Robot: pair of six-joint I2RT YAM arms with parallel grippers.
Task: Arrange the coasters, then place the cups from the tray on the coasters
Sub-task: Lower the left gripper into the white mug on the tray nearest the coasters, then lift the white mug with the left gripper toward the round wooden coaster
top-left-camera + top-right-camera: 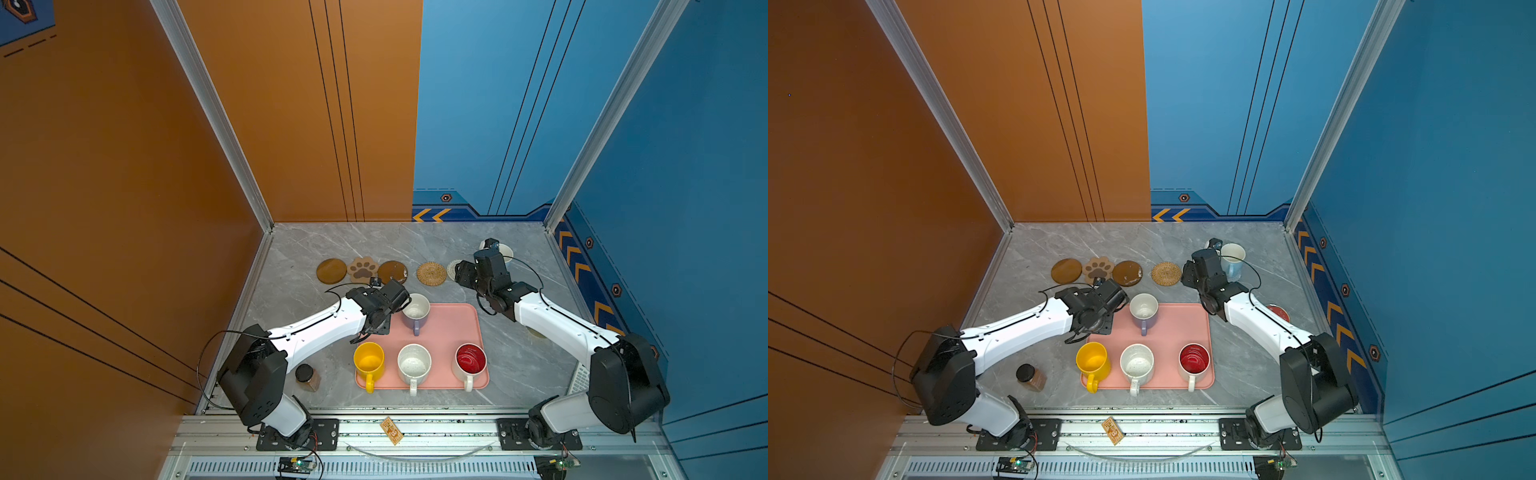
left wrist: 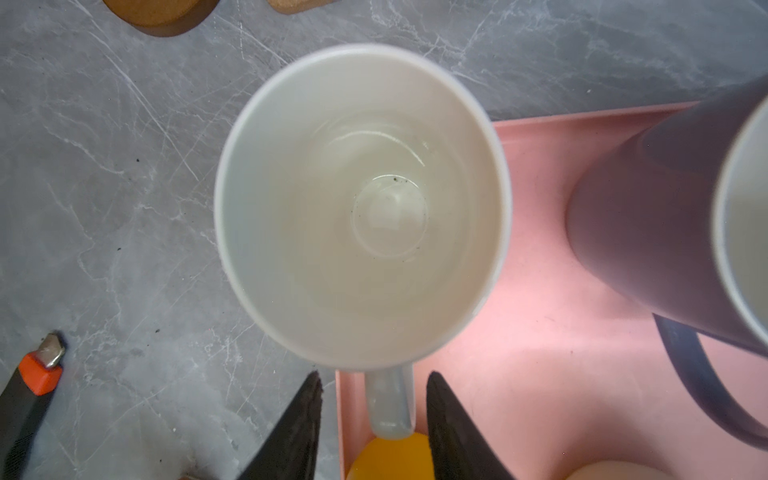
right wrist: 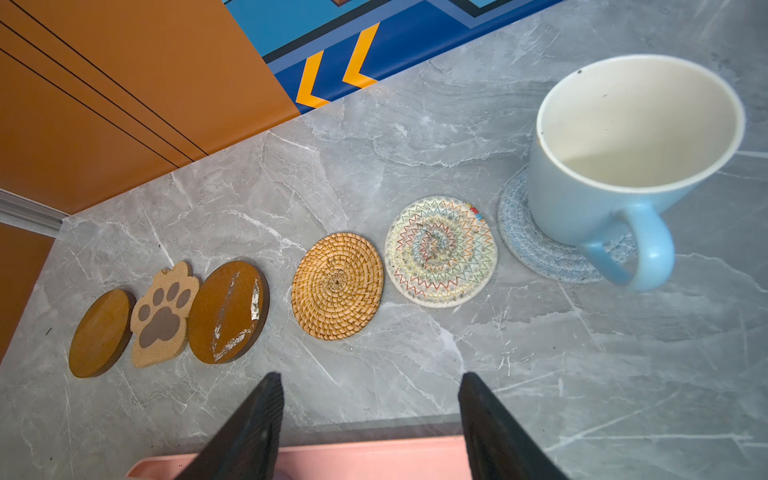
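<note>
The left hand is seen partly open. Its dark fingers are set either side of the handle of the white mug. A sliver of gap is visible on each side, so no contact can be made out. The mug is stood upright, mouth up, at the far left corner of the tray, with its handle pointed straight back at the hand. Whether its base sits inside the rim cannot be told, and in both top views the mug is hidden under the wrist.

Just beside it on the tray, the lavender mug is turned handle toward the near edge. The same goes along that near edge for the yellow mug, the speckled white mug and the mug with the red inside, whose handles overhang the rim.

The right hand is held partly open over the surface just beyond the tray's far edge, with nothing gripped.

Beyond the far right corner, the light blue mug is stood on the blue-grey coaster, handle angled back toward the tray. From there a row is laid along beyond the far edge:
- the cream woven coaster
- the rattan coaster
- a brown disc
- the paw-shaped coaster
- a second brown disc

In a top view the cream one is largely covered by the right arm.
</note>
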